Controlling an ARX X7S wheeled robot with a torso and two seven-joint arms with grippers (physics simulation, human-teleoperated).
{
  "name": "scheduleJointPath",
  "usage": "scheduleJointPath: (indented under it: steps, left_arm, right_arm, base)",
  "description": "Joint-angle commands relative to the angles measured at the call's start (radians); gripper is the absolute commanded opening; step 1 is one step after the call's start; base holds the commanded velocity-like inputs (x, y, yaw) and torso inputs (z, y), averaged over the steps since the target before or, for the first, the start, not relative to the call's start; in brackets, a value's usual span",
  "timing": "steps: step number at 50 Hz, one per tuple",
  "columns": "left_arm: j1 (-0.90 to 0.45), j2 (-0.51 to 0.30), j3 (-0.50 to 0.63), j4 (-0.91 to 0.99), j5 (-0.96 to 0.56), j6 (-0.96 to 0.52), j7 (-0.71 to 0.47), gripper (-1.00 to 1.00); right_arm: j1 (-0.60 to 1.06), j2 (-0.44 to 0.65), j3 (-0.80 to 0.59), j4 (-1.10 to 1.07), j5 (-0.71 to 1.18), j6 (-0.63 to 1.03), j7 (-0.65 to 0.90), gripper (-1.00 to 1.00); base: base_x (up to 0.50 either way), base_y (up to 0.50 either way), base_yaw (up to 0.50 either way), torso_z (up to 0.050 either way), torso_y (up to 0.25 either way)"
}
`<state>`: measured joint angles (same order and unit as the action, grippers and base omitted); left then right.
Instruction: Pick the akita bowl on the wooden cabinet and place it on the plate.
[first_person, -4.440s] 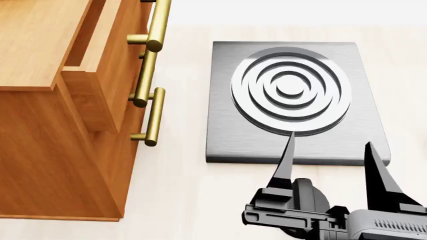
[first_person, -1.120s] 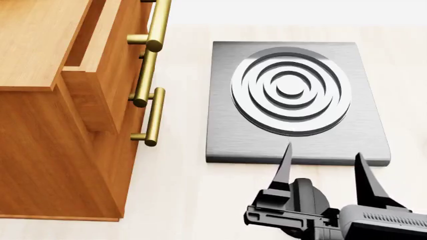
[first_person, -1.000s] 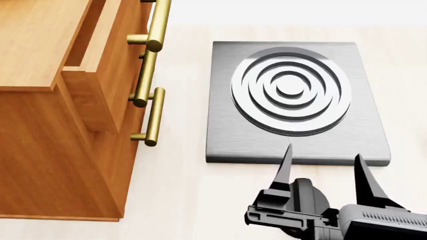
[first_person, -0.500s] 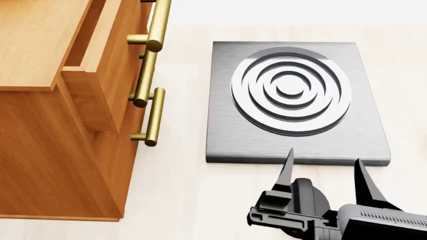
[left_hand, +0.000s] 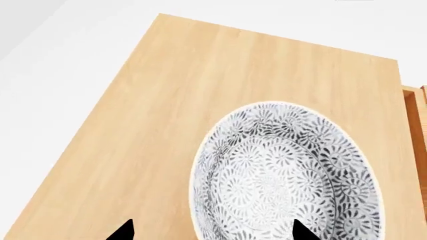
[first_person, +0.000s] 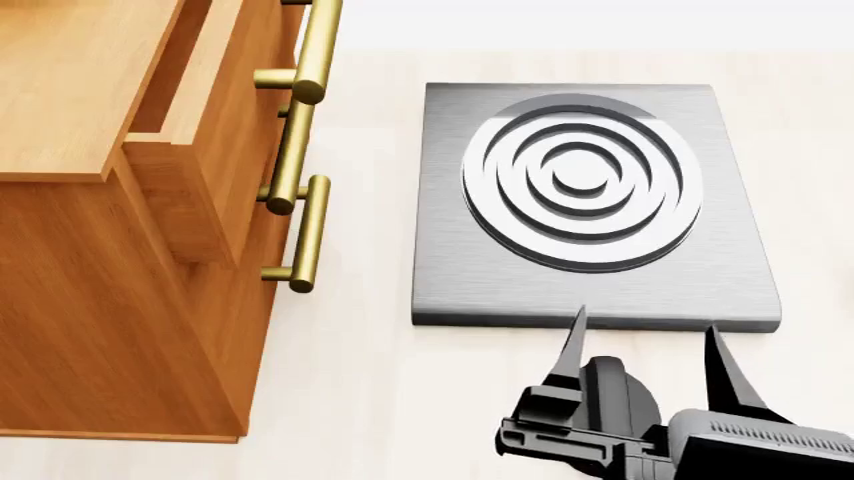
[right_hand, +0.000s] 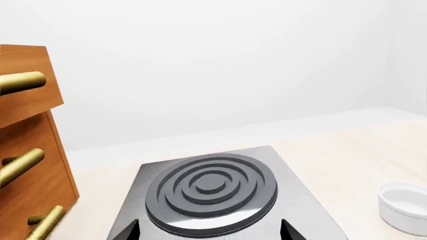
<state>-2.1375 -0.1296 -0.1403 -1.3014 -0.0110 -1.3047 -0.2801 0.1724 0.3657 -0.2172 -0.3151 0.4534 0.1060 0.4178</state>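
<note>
The akita bowl (left_hand: 287, 175), white with a dense dark-grey floral pattern, stands upright on the top of the wooden cabinet (left_hand: 200, 75). My left gripper (left_hand: 213, 232) is open just above it. One fingertip is over the bare wood beside the bowl's rim and the other over the bowl's inside. In the head view the cabinet (first_person: 80, 300) fills the left side; neither the bowl nor the left arm shows there. My right gripper (first_person: 645, 330) is open and empty, hovering at the near edge of a grey slab. The plate is out of view.
A grey square slab with raised concentric rings (first_person: 587, 180) lies on the pale floor to the right of the cabinet. Brass bar handles (first_person: 310, 235) stick out from the cabinet's drawers toward it. A small plain white cup (right_hand: 403, 207) sits beyond the slab's right side.
My right gripper has drawn back toward me from the slab's near edge, and its fingers stand a little closer together. The cabinet and slab have not moved.
</note>
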Motion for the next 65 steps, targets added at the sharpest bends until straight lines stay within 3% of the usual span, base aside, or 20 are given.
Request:
scheduleJointPath:
  steps: [1, 10, 11, 25, 28, 34, 35, 37, 52, 65]
  left_arm:
    - [0.065, 0.007, 0.003, -0.007, 0.01, 0.017, 0.019, 1.0]
    - [0.08, 0.008, 0.017, -0.007, 0.013, 0.022, 0.043, 1.0]
    - [0.08, 0.009, 0.03, -0.007, 0.016, 0.03, 0.044, -1.0]
    - [0.063, 0.009, 0.128, -0.007, 0.017, 0.073, 0.081, -1.0]
    - [0.052, 0.019, 0.223, -0.007, 0.031, 0.091, 0.149, -1.0]
    - [0.05, 0.033, 0.303, -0.007, 0.019, 0.158, 0.217, -1.0]
    - [0.052, 0.049, 0.389, -0.007, 0.042, 0.202, 0.301, -1.0]
    - [0.041, 0.043, 0.33, -0.007, 0.003, 0.186, 0.248, -1.0]
    - [-0.013, 0.096, 0.48, -0.007, 0.018, 0.359, 0.399, -1.0]
    - [-0.083, 0.128, 0.534, -0.007, -0.03, 0.423, 0.386, -1.0]
  right_arm:
    - [0.004, -0.001, -0.007, 0.014, -0.005, 0.0, 0.0, 1.0]
    - [0.007, 0.001, -0.011, 0.012, -0.007, 0.004, 0.004, 1.0]
    - [0.007, 0.001, -0.01, 0.013, -0.006, 0.003, 0.004, 1.0]
    - [0.006, 0.004, -0.013, 0.005, -0.004, 0.005, 0.01, 1.0]
    - [0.007, 0.003, -0.015, 0.008, -0.004, 0.003, 0.009, 1.0]
    - [0.005, 0.012, -0.009, -0.013, 0.001, 0.011, 0.017, 1.0]
    - [0.004, 0.012, -0.008, -0.017, 0.002, 0.012, 0.019, 1.0]
    - [0.003, 0.014, -0.009, -0.024, 0.002, 0.013, 0.021, 1.0]
    - [-0.009, 0.031, 0.003, -0.087, 0.012, 0.023, 0.042, 1.0]
    - [-0.021, 0.049, 0.02, -0.149, 0.026, 0.032, 0.062, 1.0]
  base:
    - [0.0, 0.0, 0.0, 0.0, 0.0]
    - [0.0, 0.0, 0.0, 0.0, 0.0]
    - [0.0, 0.0, 0.0, 0.0, 0.0]
    - [0.0, 0.0, 0.0, 0.0, 0.0]
    - [0.0, 0.0, 0.0, 0.0, 0.0]
    - [0.0, 0.0, 0.0, 0.0, 0.0]
    - [0.0, 0.0, 0.0, 0.0, 0.0]
    - [0.0, 0.0, 0.0, 0.0, -0.01]
    - [0.0, 0.0, 0.0, 0.0, 0.0]
    - [0.0, 0.0, 0.0, 0.0, 0.0]
